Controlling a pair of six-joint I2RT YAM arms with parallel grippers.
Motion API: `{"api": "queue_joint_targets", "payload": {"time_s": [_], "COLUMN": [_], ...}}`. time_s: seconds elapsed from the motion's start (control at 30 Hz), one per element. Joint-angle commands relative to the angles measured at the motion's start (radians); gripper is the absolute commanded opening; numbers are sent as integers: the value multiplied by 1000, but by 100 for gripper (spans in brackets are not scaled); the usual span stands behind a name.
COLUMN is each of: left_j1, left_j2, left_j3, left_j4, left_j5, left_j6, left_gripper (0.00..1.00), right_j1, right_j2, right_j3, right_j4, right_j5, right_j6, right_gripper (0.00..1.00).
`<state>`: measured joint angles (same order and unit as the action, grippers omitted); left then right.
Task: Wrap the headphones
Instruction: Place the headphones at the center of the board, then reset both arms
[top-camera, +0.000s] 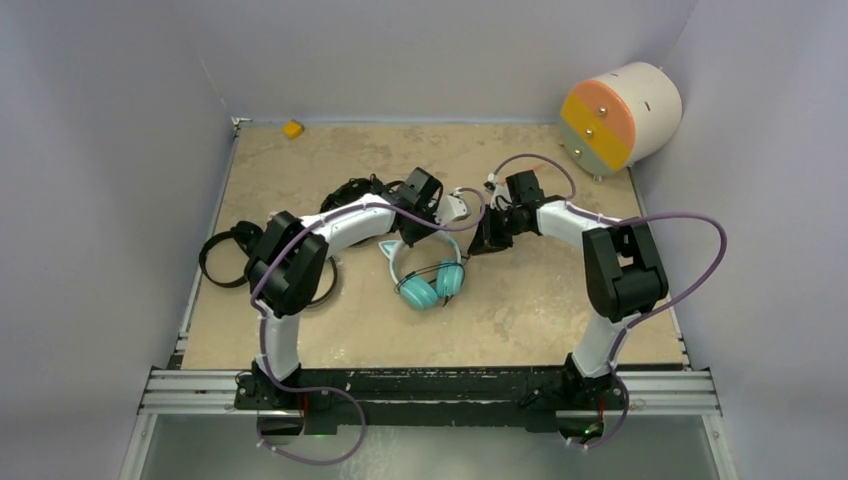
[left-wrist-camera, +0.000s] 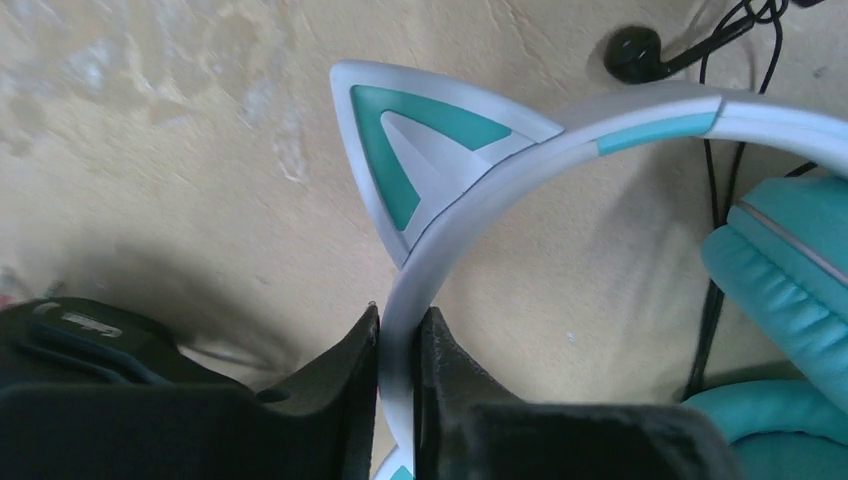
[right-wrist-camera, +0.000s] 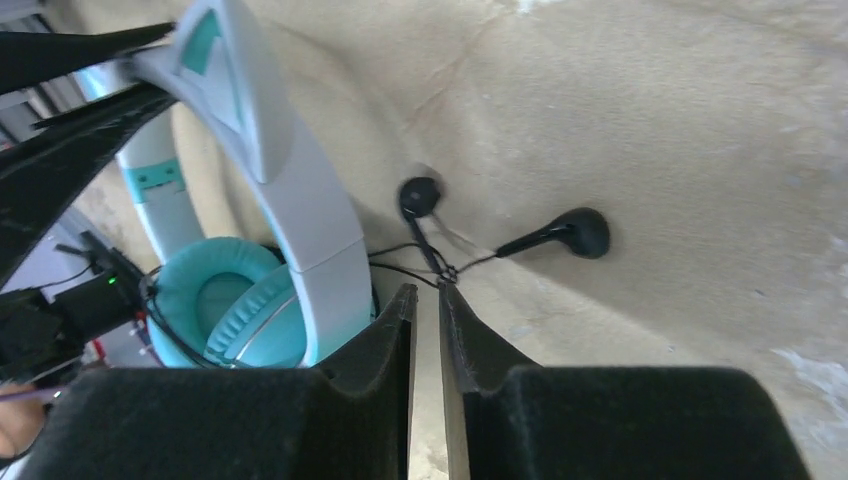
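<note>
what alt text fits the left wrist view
Black jaws clamp a teal cat-ear headset by its white band, just below one ear. A teal cushion sits at right, and a thin black cable runs over the tan table.

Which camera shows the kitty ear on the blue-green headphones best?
The left wrist view: the teal headphones show their cat ear big, sharp and whole. The top view shows it tiny; the right wrist view catches it slanted, cut off at the top.

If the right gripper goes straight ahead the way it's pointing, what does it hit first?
Probably the cable just past the right gripper tips, then the table; depth is unclear.
</note>
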<state>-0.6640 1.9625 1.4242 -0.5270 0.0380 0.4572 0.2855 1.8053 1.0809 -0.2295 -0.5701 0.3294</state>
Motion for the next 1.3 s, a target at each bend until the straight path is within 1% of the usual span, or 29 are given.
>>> {"api": "queue_joint_targets", "payload": {"time_s": [0.0, 0.03, 0.07, 0.1, 0.17, 0.3, 0.43, 0.53, 0.6, 0.63, 0.67, 0.7, 0.73, 0.8, 0.83, 0.9, 1.0, 1.07, 1.13, 1.17, 1.2, 1.23, 1.27], "left_j1": [-11, -11, -11, -11, -11, -11, -11, -10, -9, -7, -3, 2, 6, 18, 25, 34, 60, 77, 83, 84, 86, 88, 92], "left_j2": [6, -8, -25, -42, -78, -163, -281, -360, -413, -441, -469, -503, -538, -612, -661, -730, -799, -812, -812, -812, -812, -812, -811], "left_j3": [44, 31, 20, 10, 0, -29, -128, -182, -223, -249, -275, -312, -348, -431, -471, -551, -664, -719, -792, -831, -865, -896, -918], "left_j4": [80, 100, 116, 125, 128, 168, 281, 337, 384, 406, 431, 460, 486, 554, 584, 618, 627, 613, 677, 717, 759, 794, 829], "left_j5": [-87, -91, -91, -86, -62, -4, 15, -46, -103, -118, -118, -117, -118, -131, -147, -215, -318, -417, -528, -564, -588, -610, -628], "left_j6": [31, 24, 15, 8, -18, -120, -232, -330, -401, -438, -467, -507, -529, -569, -594, -665, -788, -854, -864, -868, -868, -864, -855], "left_gripper": [24, 43, 56, 65, 71, 77, 79, 79, 81, 82, 83, 83, 83, 84, 85, 91, 99, 100, 99, 98, 98, 98, 98], "right_j1": [-3, -3, -2, -3, -3, -2, -3, -3, -3, -3, -3, -3, -3, -3, -3, -3, -3, -2, -3, -3, -3, -3, -3], "right_j2": [-82, -105, -132, -174, -246, -381, -517, -608, -658, -682, -704, -726, -747, -787, -811, -843, -870, -875, -870, -869, -864, -857, -846], "right_j3": [4, -7, -23, -42, -89, -178, -268, -324, -359, -381, -398, -414, -433, -492, -529, -593, -666, -691, -708, -715, -728, -734, -749], "right_j4": [-41, -40, -35, -25, 14, 97, 172, 209, 224, 251, 264, 271, 283, 338, 377, 448, 523, 565, 599, 617, 655, 674, 692], "right_j5": [144, 167, 190, 214, 251, 298, 342, 405, 459, 499, 529, 562, 607, 698, 719, 804, 913, 991, 1063, 1068, 1060, 1024, 984], "right_j6": [-31, -33, -32, -33, -36, -60, -78, -82, -81, -80, -78, -77, -73, -78, -89, -81, -90, -112, -122, -154, -205, -246, -264], "right_gripper": [17, 18, 18, 19, 19, 19, 19, 22, 25, 28, 35, 45, 57, 71, 76, 84, 88, 88, 88, 89, 93, 98, 99]}}
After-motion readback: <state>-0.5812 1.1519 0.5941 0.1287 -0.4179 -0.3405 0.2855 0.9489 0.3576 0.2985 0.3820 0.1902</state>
